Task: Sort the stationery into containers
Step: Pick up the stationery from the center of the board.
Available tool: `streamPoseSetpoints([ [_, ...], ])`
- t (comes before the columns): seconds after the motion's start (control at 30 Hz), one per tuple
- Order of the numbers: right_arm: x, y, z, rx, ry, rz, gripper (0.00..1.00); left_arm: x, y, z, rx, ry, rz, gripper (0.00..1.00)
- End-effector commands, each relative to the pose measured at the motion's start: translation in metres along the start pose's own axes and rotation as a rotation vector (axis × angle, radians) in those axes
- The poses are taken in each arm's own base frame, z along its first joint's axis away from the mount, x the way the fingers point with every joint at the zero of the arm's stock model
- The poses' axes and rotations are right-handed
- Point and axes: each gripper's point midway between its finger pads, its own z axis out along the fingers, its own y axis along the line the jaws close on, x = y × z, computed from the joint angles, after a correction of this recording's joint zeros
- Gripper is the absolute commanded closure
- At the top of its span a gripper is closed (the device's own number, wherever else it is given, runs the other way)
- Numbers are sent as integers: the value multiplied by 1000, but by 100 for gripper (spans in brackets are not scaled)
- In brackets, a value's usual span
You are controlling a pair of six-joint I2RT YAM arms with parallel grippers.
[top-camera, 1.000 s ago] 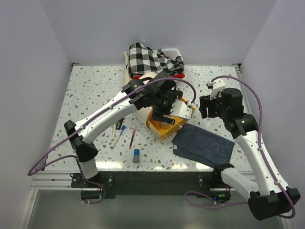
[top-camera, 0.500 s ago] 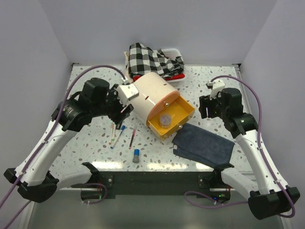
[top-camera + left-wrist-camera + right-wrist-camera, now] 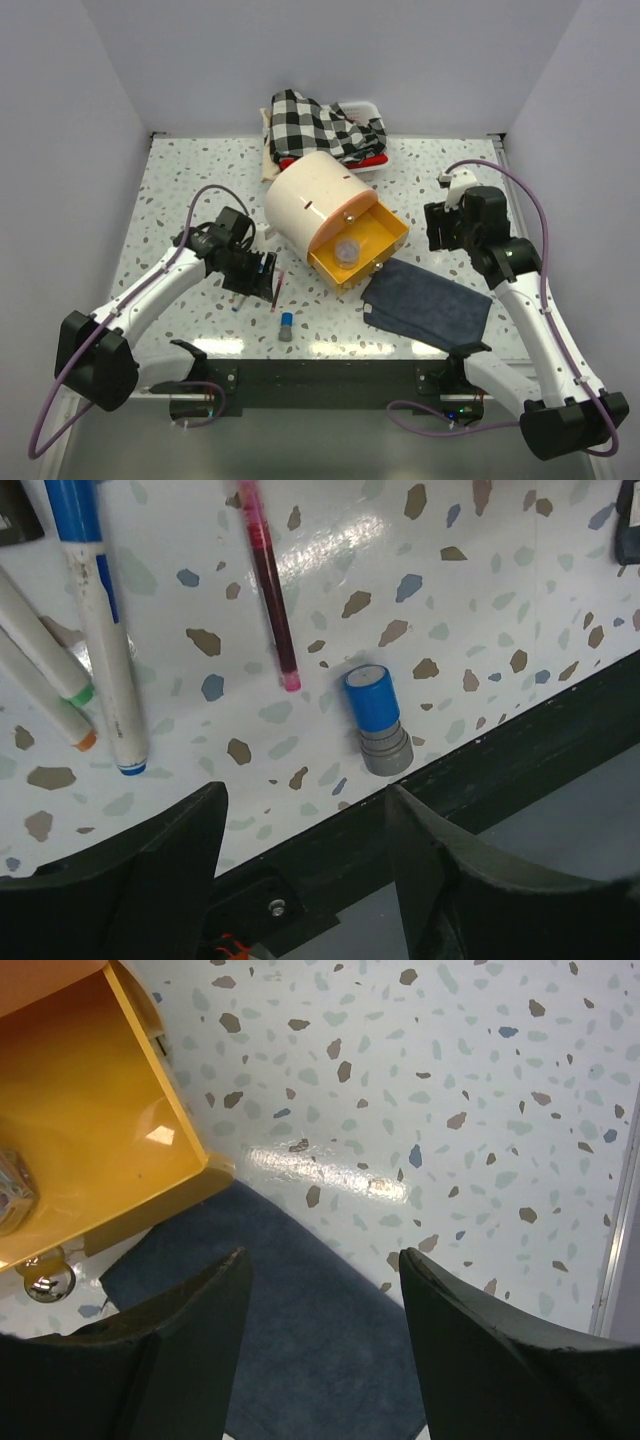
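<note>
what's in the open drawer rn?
One clear round pot on the drawer floor; the rest in view is bare. Its rear, inside the cabinet, is hidden.

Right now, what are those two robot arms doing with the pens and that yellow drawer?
They are sorting stationery into drawers. One yellow drawer stands pulled out of the cream cabinet, a small clear pot already inside. The left gripper hangs open and empty over the markers, dark red pencil and blue-capped tube on the table. The right gripper hovers open and empty by the drawer, above the dark blue cloth.
</note>
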Motion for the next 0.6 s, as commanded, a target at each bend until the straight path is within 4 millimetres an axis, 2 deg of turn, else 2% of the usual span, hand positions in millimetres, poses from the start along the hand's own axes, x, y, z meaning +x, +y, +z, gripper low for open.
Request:
streamPoseSetpoints([
  [0.0, 0, -9, -3, 44, -3, 11, 36, 1, 2, 15, -3, -13, -159, 30],
  [0.17, 11, -10, -1, 50, 13, 18, 36, 9, -4, 27, 46, 14, -216, 29],
  [0.3, 15, -11, 0, 53, 21, 20, 37, 18, -4, 38, 64, 28, -250, 36],
  [0.57, 24, -9, 7, 46, 39, 24, 37, 20, -14, 43, 115, 14, -246, 37],
])
